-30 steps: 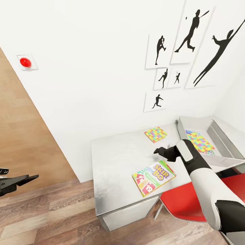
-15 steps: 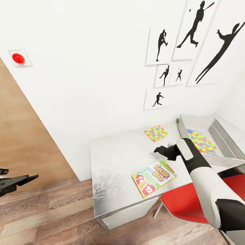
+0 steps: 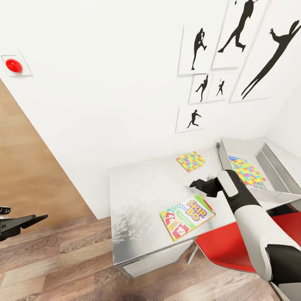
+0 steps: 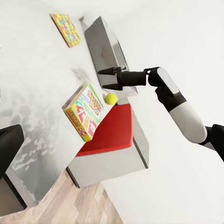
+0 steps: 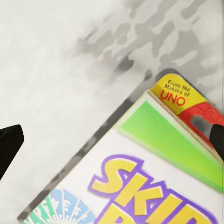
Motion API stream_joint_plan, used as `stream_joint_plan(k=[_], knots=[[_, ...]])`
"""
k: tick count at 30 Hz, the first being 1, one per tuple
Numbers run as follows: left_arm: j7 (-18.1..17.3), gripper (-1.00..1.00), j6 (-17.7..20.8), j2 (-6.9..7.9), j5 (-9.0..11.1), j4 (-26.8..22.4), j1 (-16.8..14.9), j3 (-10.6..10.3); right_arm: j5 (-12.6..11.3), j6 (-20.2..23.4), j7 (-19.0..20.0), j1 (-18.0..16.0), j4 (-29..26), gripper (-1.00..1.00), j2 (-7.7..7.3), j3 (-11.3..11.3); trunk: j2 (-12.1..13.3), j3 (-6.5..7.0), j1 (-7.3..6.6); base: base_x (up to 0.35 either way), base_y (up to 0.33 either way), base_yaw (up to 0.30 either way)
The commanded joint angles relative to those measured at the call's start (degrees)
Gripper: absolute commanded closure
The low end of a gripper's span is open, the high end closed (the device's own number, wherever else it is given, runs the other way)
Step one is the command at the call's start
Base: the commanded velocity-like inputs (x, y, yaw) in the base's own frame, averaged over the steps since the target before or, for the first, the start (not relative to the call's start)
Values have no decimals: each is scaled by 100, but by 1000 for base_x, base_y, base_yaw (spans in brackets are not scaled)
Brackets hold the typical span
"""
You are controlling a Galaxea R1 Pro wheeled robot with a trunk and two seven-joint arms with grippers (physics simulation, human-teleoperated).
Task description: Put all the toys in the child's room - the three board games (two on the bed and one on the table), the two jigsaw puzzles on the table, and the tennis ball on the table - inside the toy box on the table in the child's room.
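The SKIP-BO board game [image 3: 187,216] lies flat near the front edge of the light-grey table [image 3: 138,196]. My right gripper [image 3: 197,184] hovers open just above the box's far end, with nothing between its fingers; the right wrist view looks straight down on the box [image 5: 154,186]. One jigsaw puzzle [image 3: 190,161] lies by the wall. A second one [image 3: 246,170] lies inside the grey toy box [image 3: 234,144] at the table's right end. In the left wrist view the tennis ball [image 4: 110,98] sits beside the game box, under my right gripper [image 4: 100,78]. My left gripper [image 3: 25,221] hangs open over the floor.
A red chair [image 3: 234,246] stands tucked under the table's right front, below my right arm. Framed black silhouette pictures [image 3: 234,46] hang on the white wall behind the table. A red button [image 3: 14,65] is on the wall at left. Wood floor [image 3: 62,259] lies left of the table.
The whole picture has drifted slightly, so the camera moved. My right gripper stays open over the far end of the SKIP-BO box; nothing was taken hold of.
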Motion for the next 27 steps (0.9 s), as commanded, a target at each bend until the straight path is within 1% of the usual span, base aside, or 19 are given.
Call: stream_joint_plan(k=[1,27], knots=[[-21,-100,61,2,-1,-2,-4,-2,-62,14,-55,-4,-5,-100,-4,-5,-11,-20,3,0,-4,0],[-21,-100,63,2,-1,-4,-4,-2,-62,14,-55,-4,-5,-100,-28,-5,-11,-264,3,0,0,0]])
